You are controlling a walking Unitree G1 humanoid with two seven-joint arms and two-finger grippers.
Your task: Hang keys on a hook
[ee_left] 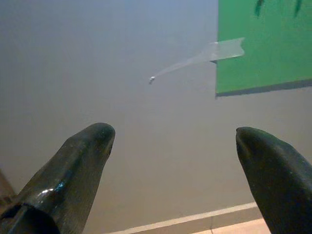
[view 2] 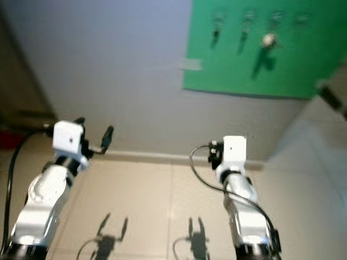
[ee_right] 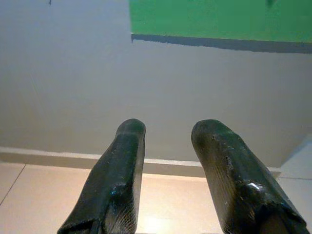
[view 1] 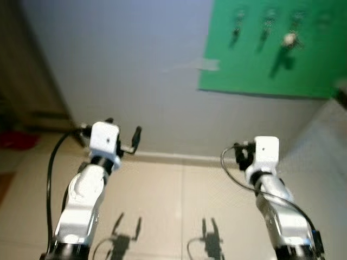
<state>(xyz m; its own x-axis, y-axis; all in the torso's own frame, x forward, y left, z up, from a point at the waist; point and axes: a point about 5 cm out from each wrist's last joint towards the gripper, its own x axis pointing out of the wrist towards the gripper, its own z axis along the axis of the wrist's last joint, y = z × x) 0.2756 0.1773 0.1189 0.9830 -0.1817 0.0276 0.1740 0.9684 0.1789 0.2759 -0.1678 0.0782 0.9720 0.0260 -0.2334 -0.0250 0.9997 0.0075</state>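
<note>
Wall: pale grey wall [view 1: 124, 65] ahead, meeting a tiled floor [view 1: 179, 206] at a light skirting strip; a strip of clear tape [ee_left: 214, 51] crosses from the bare wall onto the board's edge
Board: green board [view 1: 255, 59] fixed high on the wall toward the right; its lower edge casts a dark line of shadow on the wall
Hooks: a row of small hooks [view 1: 268, 16] near the board's upper edge; blurred, so the count is uncertain
Keys: keys [view 1: 290, 39] — a pale, roundish bunch — hang from a hook toward the right end of the row, a dark shadow beneath them on the board; darker streaks under the hooks to their left are too blurred to tell apart
Left gripper: left gripper [view 1: 122, 134] raised before the wall, well below and left of the board's lower left corner; its two black fingers [ee_left: 78, 170] stand wide apart with nothing between them
Right gripper: right gripper [ee_right: 168, 146] raised lower right, beneath the board's lower edge; fingers slightly parted, a narrow gap between them, nothing held
Arms: both silver arms reach up from the lower edge of the head views — their shadows fall on the floor tiles between them
Left margin: brown furniture [view 1: 27, 81] stands at the left edge; a red item [view 1: 16, 140] lies on the floor beside it, too blurred to identify
</note>
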